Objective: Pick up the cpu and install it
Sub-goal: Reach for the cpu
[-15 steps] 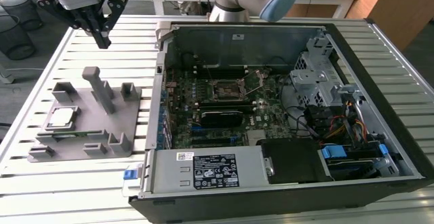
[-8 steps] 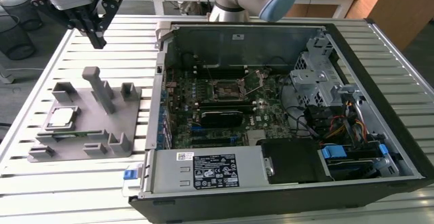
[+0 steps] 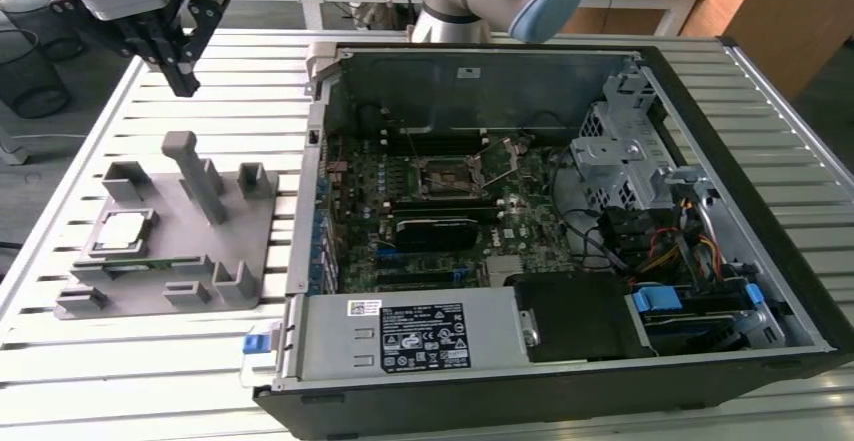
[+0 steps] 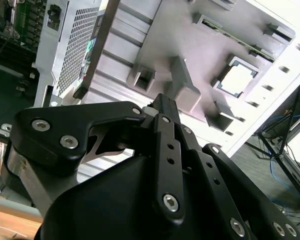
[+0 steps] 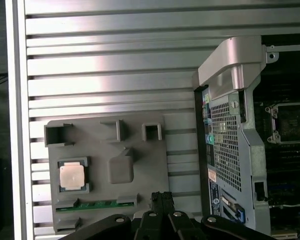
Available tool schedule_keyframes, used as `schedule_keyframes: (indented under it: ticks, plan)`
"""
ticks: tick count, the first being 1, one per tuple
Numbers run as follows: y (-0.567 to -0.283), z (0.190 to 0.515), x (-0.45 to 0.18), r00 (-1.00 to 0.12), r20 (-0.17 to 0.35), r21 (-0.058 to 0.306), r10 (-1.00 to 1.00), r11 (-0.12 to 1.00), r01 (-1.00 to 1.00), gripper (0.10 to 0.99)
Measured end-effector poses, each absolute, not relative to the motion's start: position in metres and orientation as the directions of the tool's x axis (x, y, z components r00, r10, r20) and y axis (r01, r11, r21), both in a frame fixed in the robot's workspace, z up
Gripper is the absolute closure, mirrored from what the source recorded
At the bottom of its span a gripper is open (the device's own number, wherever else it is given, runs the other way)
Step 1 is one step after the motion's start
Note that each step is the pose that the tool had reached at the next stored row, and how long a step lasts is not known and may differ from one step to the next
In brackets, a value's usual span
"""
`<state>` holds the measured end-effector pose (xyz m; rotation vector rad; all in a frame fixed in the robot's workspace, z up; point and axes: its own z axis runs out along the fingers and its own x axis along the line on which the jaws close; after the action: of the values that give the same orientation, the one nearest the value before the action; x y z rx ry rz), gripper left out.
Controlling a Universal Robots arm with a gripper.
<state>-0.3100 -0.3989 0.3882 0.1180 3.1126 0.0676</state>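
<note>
Exterior view: gripper (image 3: 183,83), clenched shut and empty, hangs above the slatted worktop (image 3: 160,361); cpu (image 3: 123,231) lies flat in the grey holder (image 3: 184,249), well apart from the gripper.

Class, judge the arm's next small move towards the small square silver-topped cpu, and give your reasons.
Probably shift the black gripper sideways until it hangs over the cpu. The gripper is raised, shut and empty, near the edge of the grey plastic holder plate where the chip lies in its recess.
</note>
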Motion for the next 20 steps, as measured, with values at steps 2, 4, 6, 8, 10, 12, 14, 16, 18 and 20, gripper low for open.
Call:
schedule_keyframes:
  ticks: [2,4,6,8,10,12,14,16,18,20]
  plan:
    - [-0.399,0.388,-0.312,-0.997,-0.024,0.044,0.076,0.996,0.075,0.980]
    - [-0.399,0.388,-0.315,-0.997,-0.024,0.044,0.076,0.996,0.075,0.980]
    - [-0.399,0.388,-0.317,-0.997,-0.024,0.044,0.076,0.996,0.075,0.980]
    - [-0.399,0.388,-0.319,-0.997,-0.024,0.044,0.076,0.996,0.075,0.980]
    - [-0.399,0.388,-0.322,-0.997,-0.024,0.044,0.076,0.996,0.075,0.980]
    - [-0.399,0.388,-0.324,-0.997,-0.024,0.044,0.076,0.996,0.075,0.980]
    - [-0.399,0.387,-0.327,-0.997,-0.024,0.044,0.076,0.996,0.075,0.980]
    - [-0.399,0.387,-0.330,-0.997,-0.024,0.044,0.076,0.996,0.075,0.980]
    - [-0.399,0.387,-0.332,-0.997,-0.024,0.044,0.076,0.996,0.075,0.980]
    - [-0.399,0.387,-0.335,-0.997,-0.024,0.044,0.076,0.996,0.075,0.980]
